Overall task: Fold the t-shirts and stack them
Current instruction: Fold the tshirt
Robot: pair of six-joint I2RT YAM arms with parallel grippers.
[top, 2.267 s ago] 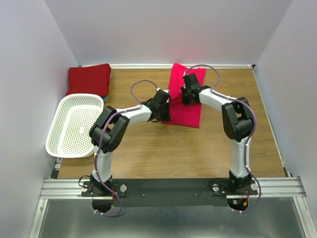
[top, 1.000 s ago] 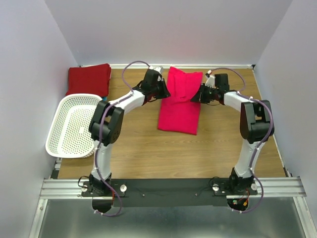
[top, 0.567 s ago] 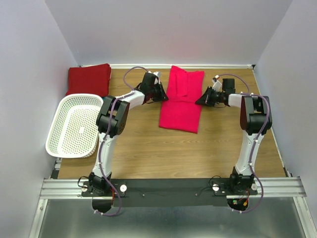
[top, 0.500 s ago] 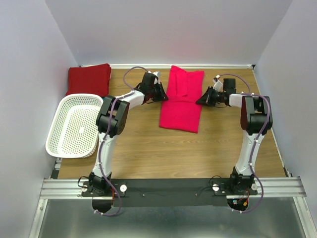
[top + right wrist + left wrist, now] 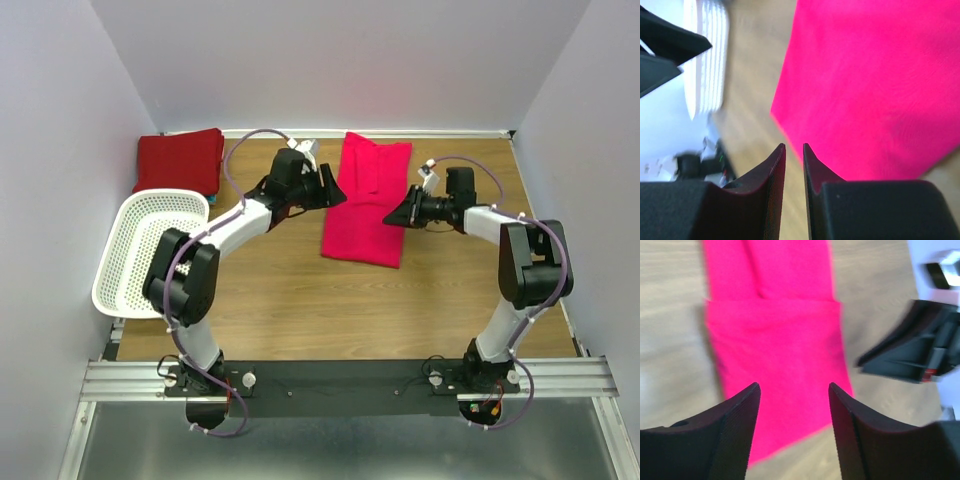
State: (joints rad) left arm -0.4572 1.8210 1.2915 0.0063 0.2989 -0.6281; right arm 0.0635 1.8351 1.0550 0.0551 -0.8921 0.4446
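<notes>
Top view, pink shirt [image 5: 366, 205]: It lies flat on the counter [image 5: 300, 300], in the upper middle of the frame. It is folded into a long strip, and a fold line runs across it.
Top view, dark red shirt [image 5: 180, 160]: It sits folded in the upper left corner, well apart from the pink one. I think the pile is meant to grow there.
Top view, basket [image 5: 108, 285]: It is white and sits at the left edge, just below the dark red shirt.
Top view, arms: The left arm [image 5: 240, 220] comes in from the left and the right arm [image 5: 500, 220] from the right. Their jaws point at the pink shirt from both sides, near its edges. I think they are moving so each can take one side for the next fold.
Left wrist view, left jaws: They are spread wide with nothing between them. The pink shirt fills the middle of the frame beyond them. The right jaws show as a dark shape at the right, just beside the cloth.
Right wrist view, right jaws: They are pressed almost together, with only a thin gap, and they pinch nothing. Their tips hang by the shirt's edge, near a corner.
Right wrist view, my guess: These jaws must spread before they can grab the cloth.
</notes>
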